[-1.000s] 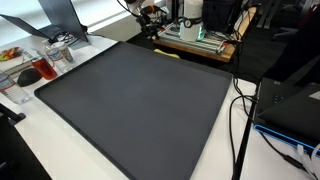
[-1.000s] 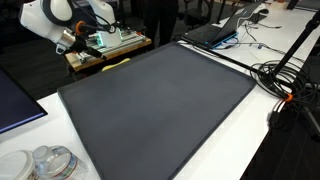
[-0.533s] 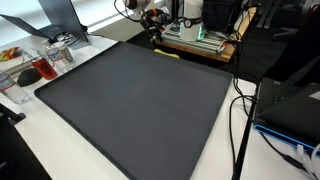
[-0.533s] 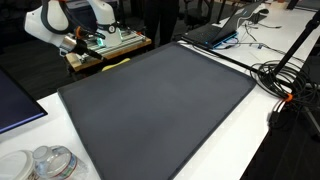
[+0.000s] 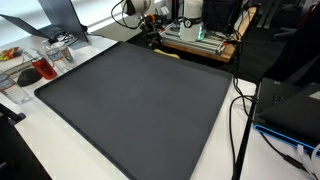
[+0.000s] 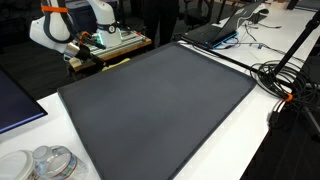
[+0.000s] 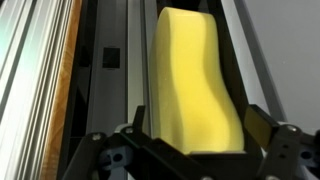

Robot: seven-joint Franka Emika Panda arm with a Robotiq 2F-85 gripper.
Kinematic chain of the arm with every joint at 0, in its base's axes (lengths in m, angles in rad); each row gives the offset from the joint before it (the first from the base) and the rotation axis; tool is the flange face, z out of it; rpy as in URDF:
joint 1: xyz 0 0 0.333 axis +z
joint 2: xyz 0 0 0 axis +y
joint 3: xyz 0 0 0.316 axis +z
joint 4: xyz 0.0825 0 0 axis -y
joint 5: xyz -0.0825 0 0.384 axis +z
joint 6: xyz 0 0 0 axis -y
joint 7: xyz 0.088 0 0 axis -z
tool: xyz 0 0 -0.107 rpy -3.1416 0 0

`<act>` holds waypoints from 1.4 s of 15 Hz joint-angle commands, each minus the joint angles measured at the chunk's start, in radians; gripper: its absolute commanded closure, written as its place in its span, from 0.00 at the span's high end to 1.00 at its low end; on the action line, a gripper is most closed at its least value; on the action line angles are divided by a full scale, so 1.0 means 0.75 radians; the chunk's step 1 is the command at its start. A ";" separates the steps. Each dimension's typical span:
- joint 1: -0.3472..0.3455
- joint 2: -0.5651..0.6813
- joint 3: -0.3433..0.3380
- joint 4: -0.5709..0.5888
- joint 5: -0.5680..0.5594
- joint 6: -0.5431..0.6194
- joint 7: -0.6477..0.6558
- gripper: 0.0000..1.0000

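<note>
Yellow foam block [image 7: 195, 75] flanked, not yet gripped.
In the wrist view a wooden rail [image 7: 68, 70] is seen at left; beside it the block lies on the dark rack [image 7: 115, 95], between the fingers of the gripper [image 7: 198, 128], which are spread wide. Nothing is held.

Soft, even indoor light fills both exterior views, and the dark mat [image 5: 140, 105] carries a dull sheen with faint shadows. The wrist view is sharp, with its yellow block [image 7: 195, 85] brightly lit and pale at the top.

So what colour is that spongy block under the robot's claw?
Plain pale yellow. The wrist view shows the block best, framed by the open gripper.
</note>
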 commanded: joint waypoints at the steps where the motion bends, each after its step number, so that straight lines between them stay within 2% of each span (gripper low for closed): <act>1: -0.068 0.116 0.015 0.075 0.064 -0.035 -0.065 1.00; 4: -0.115 0.171 0.042 0.118 0.102 -0.047 -0.086 0.97; 5: -0.130 0.188 0.054 0.131 0.122 -0.053 -0.095 0.77; 7: -0.148 0.214 0.078 0.157 0.159 -0.064 -0.102 0.70; 12: -0.141 0.256 0.109 0.195 0.225 -0.051 -0.099 0.33; 17: -0.135 0.217 0.082 0.163 0.203 -0.037 -0.105 0.02; 21: -0.107 0.113 -0.005 0.067 0.091 0.013 -0.097 0.01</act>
